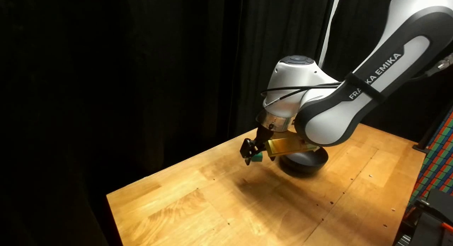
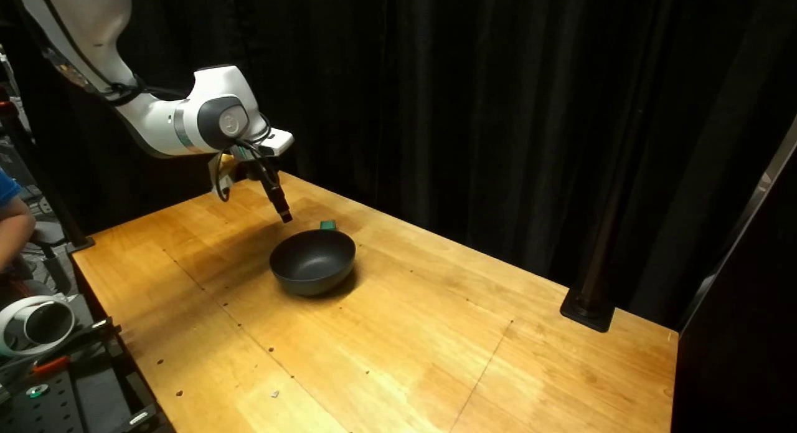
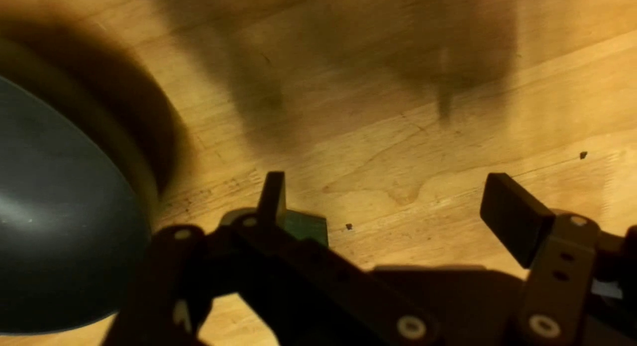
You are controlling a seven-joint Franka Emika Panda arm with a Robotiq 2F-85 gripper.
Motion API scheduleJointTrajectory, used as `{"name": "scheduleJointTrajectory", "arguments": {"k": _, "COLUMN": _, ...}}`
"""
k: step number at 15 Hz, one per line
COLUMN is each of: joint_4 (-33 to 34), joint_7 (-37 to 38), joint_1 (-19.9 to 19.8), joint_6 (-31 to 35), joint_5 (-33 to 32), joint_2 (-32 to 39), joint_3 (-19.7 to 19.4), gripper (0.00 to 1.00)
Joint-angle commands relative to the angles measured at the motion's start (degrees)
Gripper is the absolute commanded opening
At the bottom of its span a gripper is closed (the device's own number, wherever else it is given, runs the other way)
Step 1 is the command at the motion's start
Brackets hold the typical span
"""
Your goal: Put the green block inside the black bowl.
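The green block [image 2: 327,225] is a small dark-green block on the table, just beyond the bowl's rim in this exterior view. It also shows behind the fingers in an exterior view [image 1: 258,157]. In the wrist view the left finger partly hides the block [image 3: 306,227]. The black bowl [image 2: 313,261] stands upright close to the block, with nothing visible inside. It is at the left of the wrist view [image 3: 59,211], and the arm partly covers it in an exterior view [image 1: 306,161]. My gripper [image 3: 390,199] is wide open and empty above the table, with the block nearer its left finger.
The wooden table [image 2: 423,333] has an edge close behind the block, along a black curtain [image 2: 473,140]. A black post base [image 2: 588,311] is fixed at the table's far edge. A dark bench with tools [image 2: 68,395] adjoins the table, and a person's arm [image 2: 14,230] shows there.
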Motion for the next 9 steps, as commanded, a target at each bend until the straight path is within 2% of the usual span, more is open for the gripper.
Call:
{"name": "scheduleJointTrajectory", "arguments": {"k": 1, "joint_4": 0.41, "joint_7": -0.80, "joint_1": 1.11, "joint_6": 2.22, "joint_5": 2.61, "joint_2": -0.64, "joint_3": -1.05, "gripper": 1.00}}
{"name": "scheduleJointTrajectory", "arguments": {"k": 7, "joint_4": 3.06, "joint_7": 4.08, "joint_1": 3.93, "joint_6": 4.71, "joint_5": 1.36, "joint_2": 1.59, "joint_3": -9.66, "gripper": 1.00}}
{"name": "scheduleJointTrajectory", "arguments": {"k": 9, "joint_4": 3.78, "joint_7": 4.79, "joint_1": 4.17, "joint_6": 4.70, "joint_5": 1.63, "joint_2": 2.45, "joint_3": -11.04, "gripper": 1.00}}
